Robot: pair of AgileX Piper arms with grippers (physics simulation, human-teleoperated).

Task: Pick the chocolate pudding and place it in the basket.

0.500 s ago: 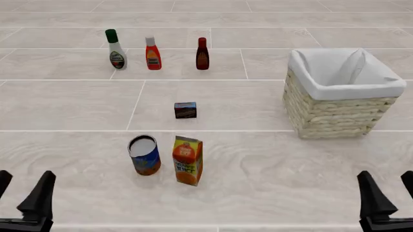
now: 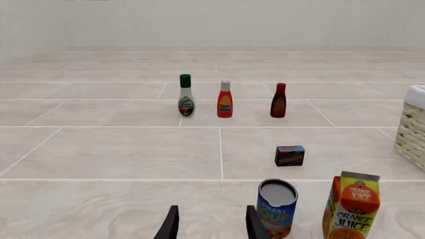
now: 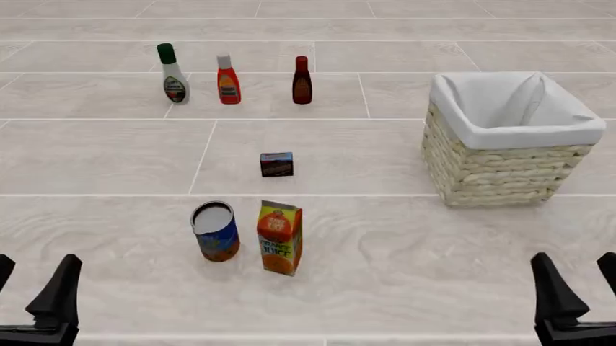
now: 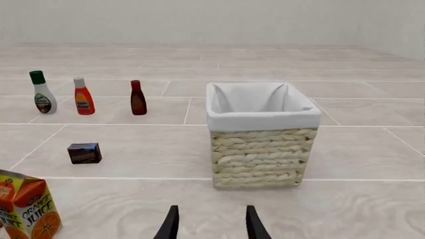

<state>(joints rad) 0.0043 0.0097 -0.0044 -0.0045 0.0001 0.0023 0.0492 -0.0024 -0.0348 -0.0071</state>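
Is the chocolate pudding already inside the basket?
No, the chocolate pudding stands on the table, well apart from the basket.

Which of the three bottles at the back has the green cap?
The white bottle, the one farthest left in the row in the front view. The red bottle in the middle has a white cap, and the dark brown bottle has a red one.

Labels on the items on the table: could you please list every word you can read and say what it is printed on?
"ORANGE JUICE": on the orange juice carton, clearest in the left wrist view.
"OUP": partial white lettering on the blue can; the first letter is hidden.
Chocolate pudding: label too small to read.
Green-capped bottle, red bottle, dark bottle: labels blurred, unreadable.
Basket: no text.
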